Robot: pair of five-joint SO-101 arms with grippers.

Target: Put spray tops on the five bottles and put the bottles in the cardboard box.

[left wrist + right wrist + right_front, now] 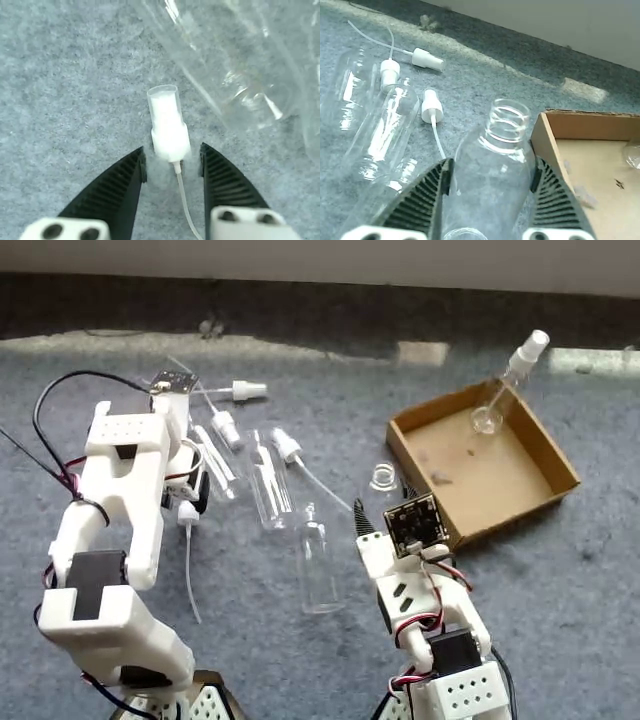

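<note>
A white spray top [169,127] with a thin tube lies on the grey carpet, and my left gripper [172,152] is open with a finger on each side of it, not touching. In the high view this gripper [190,502] is at the left, by several clear bottles lying down [266,483]. My right gripper [492,170] is shut on a clear open-necked bottle [495,150], which is held up off the carpet beside the cardboard box [545,445]. One bottle with a spray top [508,380] leans in the box's far corner.
Three loose spray tops [246,390] [226,426] [286,445] lie between the bottles, their tubes trailing over the carpet. Another bottle [320,558] lies between the two arms. A dark strip and a wall run along the far edge.
</note>
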